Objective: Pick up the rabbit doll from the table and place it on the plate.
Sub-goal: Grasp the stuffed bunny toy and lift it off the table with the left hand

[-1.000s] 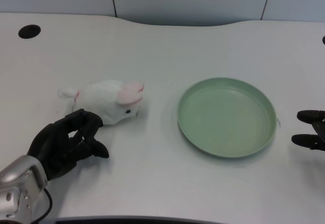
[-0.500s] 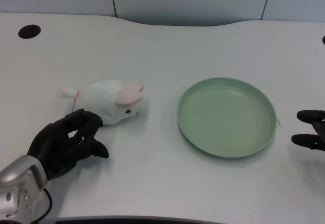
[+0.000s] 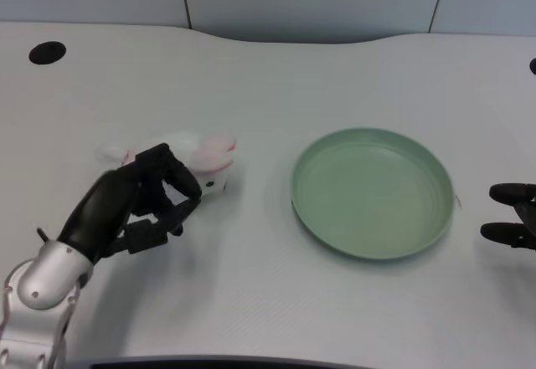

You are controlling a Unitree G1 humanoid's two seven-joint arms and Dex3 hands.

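The white rabbit doll [image 3: 211, 156] with pink ears lies on its side on the table, left of centre, its head toward the plate. My left hand [image 3: 134, 202] reaches over its body from the near left. The fingers are nearly closed and curved above the doll and hide most of its back. I see no grip on it. Only the doll's head, ears and a bit of tail show. The green plate [image 3: 374, 192] sits empty to the right of the doll, a short gap away.
My right hand [image 3: 512, 215] rests at the right edge, just beyond the plate. A black cable hole [image 3: 46, 52] is in the table's far left corner. The wall runs along the back edge.
My left hand has lifted from the table near the front and moved forward and right, so it now covers the rabbit's body. The doll and plate have stayed put.
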